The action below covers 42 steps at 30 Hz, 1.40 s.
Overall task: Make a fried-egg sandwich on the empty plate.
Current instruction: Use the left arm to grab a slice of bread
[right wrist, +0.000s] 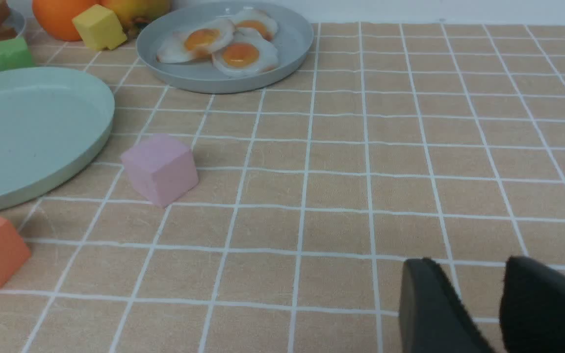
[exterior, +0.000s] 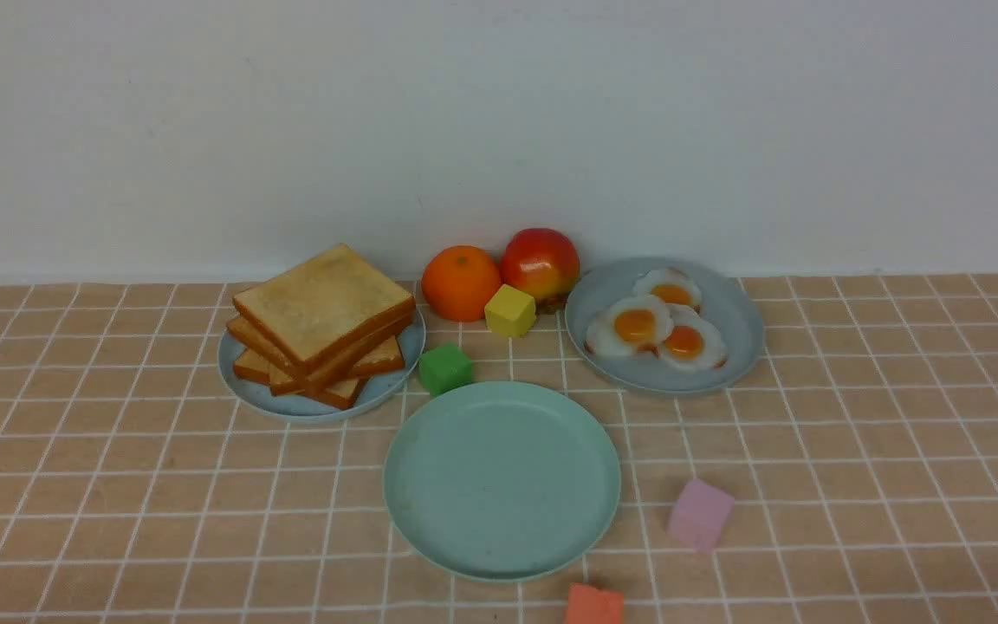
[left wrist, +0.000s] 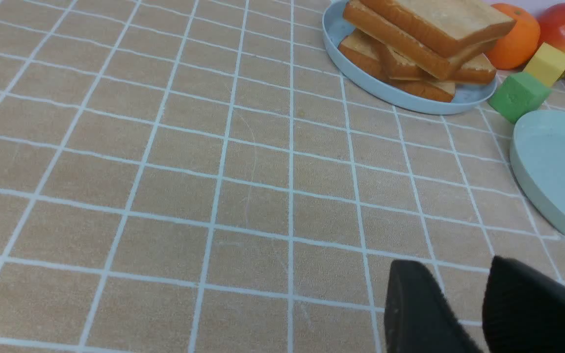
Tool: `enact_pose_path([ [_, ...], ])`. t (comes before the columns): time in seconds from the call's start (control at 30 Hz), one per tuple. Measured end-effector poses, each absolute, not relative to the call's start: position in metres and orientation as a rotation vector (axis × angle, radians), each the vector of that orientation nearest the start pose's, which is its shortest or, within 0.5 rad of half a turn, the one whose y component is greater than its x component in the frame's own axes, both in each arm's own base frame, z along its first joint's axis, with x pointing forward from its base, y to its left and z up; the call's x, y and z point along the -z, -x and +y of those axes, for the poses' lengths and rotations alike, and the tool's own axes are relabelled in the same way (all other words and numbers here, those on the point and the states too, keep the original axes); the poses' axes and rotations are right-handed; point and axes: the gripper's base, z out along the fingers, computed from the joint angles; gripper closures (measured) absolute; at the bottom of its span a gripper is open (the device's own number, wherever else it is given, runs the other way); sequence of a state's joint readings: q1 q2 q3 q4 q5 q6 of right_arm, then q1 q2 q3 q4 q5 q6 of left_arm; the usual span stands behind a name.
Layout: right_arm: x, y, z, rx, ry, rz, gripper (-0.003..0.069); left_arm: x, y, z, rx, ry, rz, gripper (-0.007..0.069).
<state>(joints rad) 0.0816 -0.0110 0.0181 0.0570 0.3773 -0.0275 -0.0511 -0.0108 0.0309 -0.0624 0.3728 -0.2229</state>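
No lettering, labels, brand marks, numbers or signs can be read anywhere in the three views; every visible surface is unmarked.

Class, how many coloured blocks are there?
4: yellow block by the apple, green block by the toast, pink block right of the empty plate, orange block cropped at the front edge.

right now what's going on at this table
Nothing is being handled yet. The left gripper and the right gripper each hang low over the checked cloth, fingers a little apart and holding nothing. The mint-green plate in the middle is bare. The toast slices are stacked on the left grey-blue plate, and three fried eggs lie on the right grey-blue plate. The sandwich has not been started.
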Motion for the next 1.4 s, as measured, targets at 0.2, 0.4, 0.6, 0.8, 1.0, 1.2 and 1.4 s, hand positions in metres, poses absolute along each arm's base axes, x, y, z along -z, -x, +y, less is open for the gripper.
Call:
enact_pose_path([
  [0.2, -0.174, -0.052, 0.006, -0.094, 0.067, 1.867, 0.0417, -0.17, -0.052, -0.005, 0.25, 0.201, 1.873, 0.0391],
  [0.4, -0.174, -0.052, 0.006, -0.094, 0.067, 1.867, 0.0417, -0.17, -0.052, -0.005, 0.25, 0.201, 1.873, 0.0387],
  [0.6, -0.174, -0.052, 0.006, -0.094, 0.067, 1.867, 0.0417, -0.177, -0.054, -0.006, 0.31, 0.243, 1.786, 0.0387],
  [0.8, -0.174, -0.052, 0.006, -0.094, 0.067, 1.867, 0.0417, -0.193, -0.056, -0.007, 0.672, 0.554, 1.562, 0.0387],
  [1.0, -0.174, -0.052, 0.006, -0.094, 0.067, 1.867, 0.0417, -0.217, -0.055, -0.005, 0.783, 0.632, 1.419, 0.0433],
  [1.2, -0.174, -0.052, 0.006, -0.092, 0.067, 1.865, 0.0417, -0.27, -0.069, -0.014, 0.644, 0.446, 1.672, 0.0634],
  [1.4, -0.181, -0.054, 0.008, -0.251, -0.09, 1.77, 0.0417, -0.308, -0.1, -0.035, 0.542, 0.06, 2.04, 0.0638],
])
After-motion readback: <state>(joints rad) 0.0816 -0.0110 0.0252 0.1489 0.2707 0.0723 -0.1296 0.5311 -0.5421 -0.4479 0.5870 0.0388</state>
